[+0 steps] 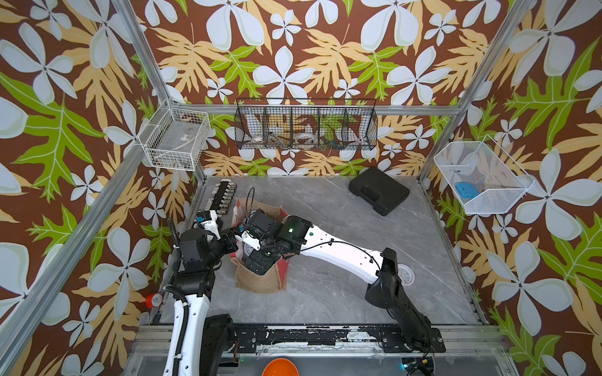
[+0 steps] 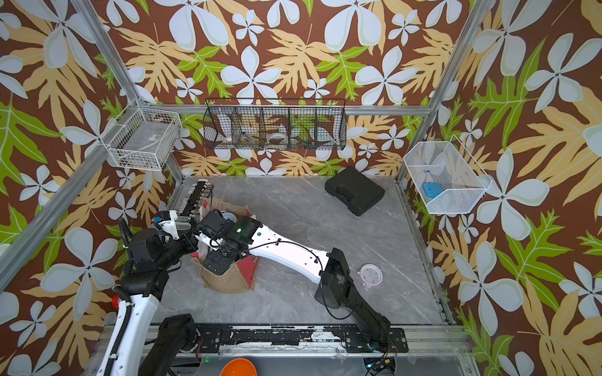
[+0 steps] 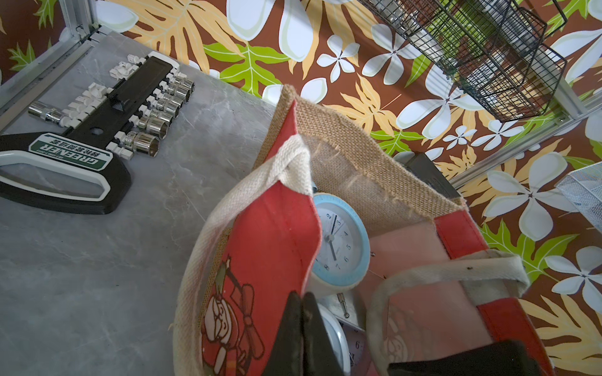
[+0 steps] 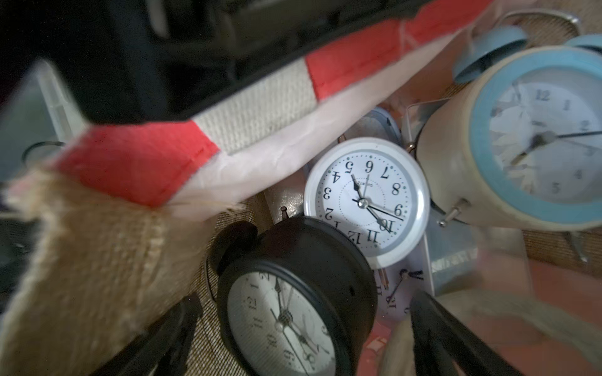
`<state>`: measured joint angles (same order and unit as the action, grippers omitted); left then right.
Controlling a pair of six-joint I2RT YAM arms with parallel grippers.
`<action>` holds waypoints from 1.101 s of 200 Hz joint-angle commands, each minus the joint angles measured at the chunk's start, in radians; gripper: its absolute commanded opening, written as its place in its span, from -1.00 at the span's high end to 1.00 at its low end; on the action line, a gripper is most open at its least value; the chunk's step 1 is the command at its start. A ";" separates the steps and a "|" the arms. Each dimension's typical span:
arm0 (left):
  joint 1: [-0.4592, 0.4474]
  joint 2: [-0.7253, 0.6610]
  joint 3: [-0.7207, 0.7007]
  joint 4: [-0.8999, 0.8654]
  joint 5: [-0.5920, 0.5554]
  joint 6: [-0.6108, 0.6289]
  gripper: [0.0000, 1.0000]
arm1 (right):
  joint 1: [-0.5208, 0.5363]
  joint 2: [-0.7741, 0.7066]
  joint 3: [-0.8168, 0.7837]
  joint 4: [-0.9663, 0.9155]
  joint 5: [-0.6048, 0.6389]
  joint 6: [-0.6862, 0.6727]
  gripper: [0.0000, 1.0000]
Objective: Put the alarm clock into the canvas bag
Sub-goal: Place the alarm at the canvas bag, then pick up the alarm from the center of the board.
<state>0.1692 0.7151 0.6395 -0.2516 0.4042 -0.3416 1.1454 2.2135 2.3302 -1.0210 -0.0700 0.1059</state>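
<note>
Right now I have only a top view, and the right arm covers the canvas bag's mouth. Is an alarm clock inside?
Observer: Yes. The right wrist view shows a black twin-bell clock inside the canvas bag, next to a white clock and a blue-rimmed clock.
Operator: Is the right gripper gripping the black one?
Observer: No. The right gripper is open, with a gap on each side of that clock.
Operator: And the left?
Observer: The left gripper is shut on the edge of the bag's red panel.
</note>
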 commanded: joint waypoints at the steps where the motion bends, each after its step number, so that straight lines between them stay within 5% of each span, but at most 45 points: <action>1: 0.000 0.000 -0.001 0.009 0.016 0.003 1.00 | -0.016 -0.033 -0.007 0.027 -0.014 0.030 -0.99; 97: 0.001 -0.005 -0.003 0.010 0.022 0.004 1.00 | -0.148 -0.230 -0.166 0.069 0.098 0.078 -0.97; 220: 0.001 -0.002 -0.003 0.009 0.032 0.004 1.00 | -0.629 -0.813 -0.915 0.276 0.181 0.327 -0.93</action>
<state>0.1692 0.7128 0.6392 -0.2508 0.4210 -0.3408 0.6052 1.4803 1.5261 -0.8055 0.0952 0.3340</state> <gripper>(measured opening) 0.060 0.964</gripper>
